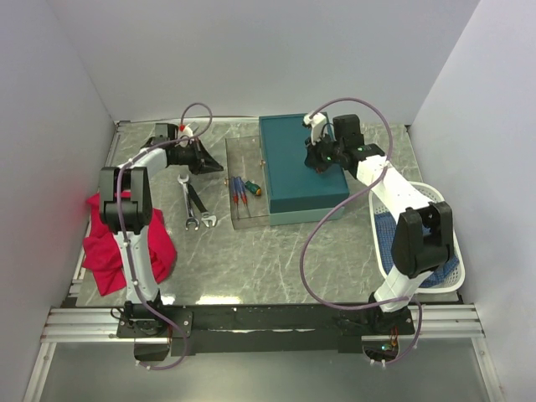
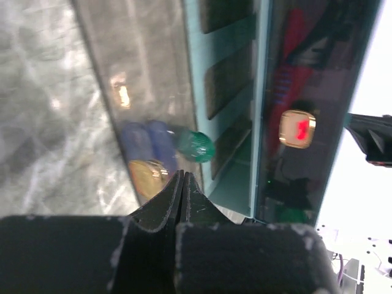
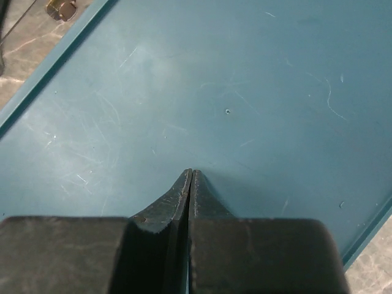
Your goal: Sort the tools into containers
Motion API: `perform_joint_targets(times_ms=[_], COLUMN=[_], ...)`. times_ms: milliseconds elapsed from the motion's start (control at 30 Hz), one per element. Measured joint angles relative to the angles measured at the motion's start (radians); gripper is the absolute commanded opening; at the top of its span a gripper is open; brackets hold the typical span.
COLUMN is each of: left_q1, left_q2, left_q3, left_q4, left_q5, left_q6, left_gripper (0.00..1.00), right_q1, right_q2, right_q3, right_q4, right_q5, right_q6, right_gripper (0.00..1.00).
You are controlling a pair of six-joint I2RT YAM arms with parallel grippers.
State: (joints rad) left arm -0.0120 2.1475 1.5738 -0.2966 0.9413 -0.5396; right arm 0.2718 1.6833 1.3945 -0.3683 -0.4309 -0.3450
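The teal box [image 1: 301, 167] lies at table centre with its clear drawer slid out to the left. In that clear drawer lie two red-and-blue screwdrivers [image 1: 238, 189] and the stubby orange-and-green screwdriver [image 1: 252, 189]. They show blurred in the left wrist view as blue handles [image 2: 147, 141] and a green tip [image 2: 196, 146]. Two silver wrenches [image 1: 194, 205] lie on the table left of it. My left gripper [image 1: 219, 168] is shut and empty by the clear drawer's left edge. My right gripper [image 1: 312, 161] is shut and empty over the flat teal surface [image 3: 214, 92]. The white basket [image 1: 444, 201] stands at the right. Pliers and hammer are out of view.
A red cloth [image 1: 126, 243] lies at the left beside the left arm's base. A small brass latch [image 3: 61, 8] sits at the teal box's edge. White walls close in the table on three sides. The right arm crosses over the basket.
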Motion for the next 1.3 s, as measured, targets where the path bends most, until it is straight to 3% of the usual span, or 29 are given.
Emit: perform_joint_targets(times_ms=[300, 567, 967, 1300], left_q1=[-0.014, -0.072, -0.173, -0.212], left_q2=[0.109, 0.171, 0.275, 0.338], left_q3=[0.023, 0.023, 0.027, 0.096], left_q4=[0.047, 0.303, 0.688, 0.716], left_q5=[0.068, 0.299, 0.371, 0.392], left_q6=[0.000, -0.113, -0.406, -0.441], left_gripper=[0.01, 0.01, 0.01, 0.02], right_q1=[0.000, 0.000, 0.033, 0.050], right_q2=[0.010, 0.035, 0.051, 0.055], right_q3=[-0.001, 0.014, 0.018, 0.020], right_q4=[0.001, -0.008, 0.003, 0.008], right_q5=[-0.030, -0.087, -0.136, -0.135], right_q6=[-0.017, -0.089, -0.155, -0.174], right_gripper=[0.00, 0.00, 0.00, 0.00])
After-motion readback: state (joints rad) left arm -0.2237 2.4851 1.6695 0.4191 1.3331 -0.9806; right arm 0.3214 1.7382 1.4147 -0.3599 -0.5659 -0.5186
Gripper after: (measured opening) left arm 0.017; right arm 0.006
